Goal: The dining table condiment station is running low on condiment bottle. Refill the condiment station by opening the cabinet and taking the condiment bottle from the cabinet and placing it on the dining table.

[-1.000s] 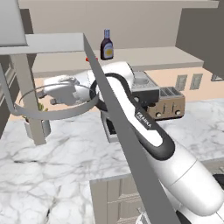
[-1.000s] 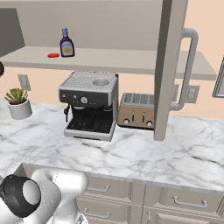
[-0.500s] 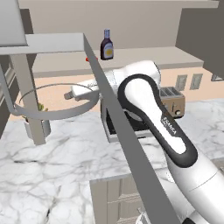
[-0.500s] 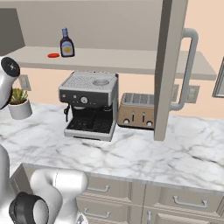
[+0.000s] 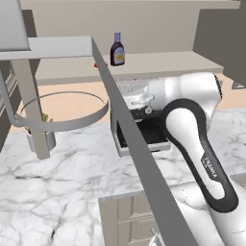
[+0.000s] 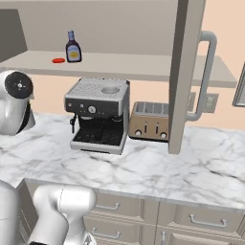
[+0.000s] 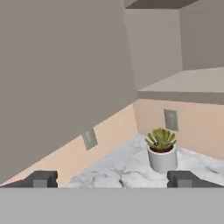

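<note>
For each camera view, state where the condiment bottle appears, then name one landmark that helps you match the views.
Left base view: condiment bottle at upper centre, upright on the cabinet shelf.
Right base view: bottle at upper left, same shelf, beside a small red item.
Hand view: not seen.
Shared landmark: the espresso machine below the shelf.

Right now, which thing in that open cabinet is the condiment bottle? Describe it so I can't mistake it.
Look at the beige cabinet shelf above the espresso machine. The condiment bottle stands upright left of its middle, beside a small flat red disc. It is dark, with a narrow bluish neck and a yellow-white label, the sole upright thing there.
</note>
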